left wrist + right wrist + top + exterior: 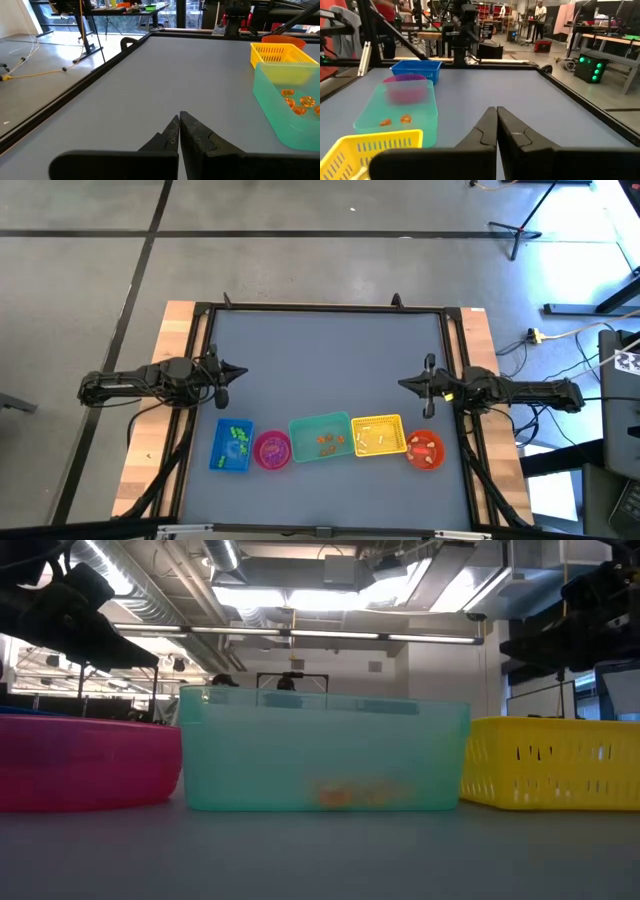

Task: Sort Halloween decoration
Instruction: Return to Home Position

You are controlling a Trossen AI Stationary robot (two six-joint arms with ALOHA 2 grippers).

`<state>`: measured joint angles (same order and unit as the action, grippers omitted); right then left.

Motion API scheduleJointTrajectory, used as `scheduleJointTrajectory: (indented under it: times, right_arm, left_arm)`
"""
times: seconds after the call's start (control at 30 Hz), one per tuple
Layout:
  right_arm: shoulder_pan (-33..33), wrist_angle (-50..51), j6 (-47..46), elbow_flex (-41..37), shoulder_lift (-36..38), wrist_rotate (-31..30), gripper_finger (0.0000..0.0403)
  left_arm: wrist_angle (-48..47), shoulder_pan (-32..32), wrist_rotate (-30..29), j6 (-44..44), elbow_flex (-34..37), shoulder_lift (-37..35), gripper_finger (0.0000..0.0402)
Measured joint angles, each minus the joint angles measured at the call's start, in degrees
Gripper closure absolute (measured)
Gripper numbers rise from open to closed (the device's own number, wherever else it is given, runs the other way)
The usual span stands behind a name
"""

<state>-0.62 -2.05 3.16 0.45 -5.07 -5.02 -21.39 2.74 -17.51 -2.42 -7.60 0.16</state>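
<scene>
A row of containers stands near the table's near edge: a blue basket (pixel 232 446) with green trinkets (pixel 237 433), a pink bowl (pixel 272 450) with a purple piece, a teal tub (pixel 320 437) with orange trinkets (pixel 298 104), a yellow basket (pixel 378 435) with white pieces, and an orange bowl (pixel 425 450). My left gripper (pixel 238 372) is shut at the table's left edge, above the surface, touching nothing. My right gripper (pixel 405 383) is shut at the right edge, likewise touching nothing.
The grey table top (pixel 330 360) lies bare from its middle to the far edge, framed by a black rim (pixel 320 307). Beyond the table are concrete floor, cables and stands.
</scene>
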Motion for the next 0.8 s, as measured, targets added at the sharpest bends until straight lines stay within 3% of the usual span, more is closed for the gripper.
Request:
scheduleJointTrajectory:
  times: [0.8]
  right_arm:
    - [-0.09,0.30,0.16,0.00,-0.04,0.09,0.0400]
  left_arm:
    - [-0.31,-0.02,0.10,0.00,0.45,-0.02,0.0401]
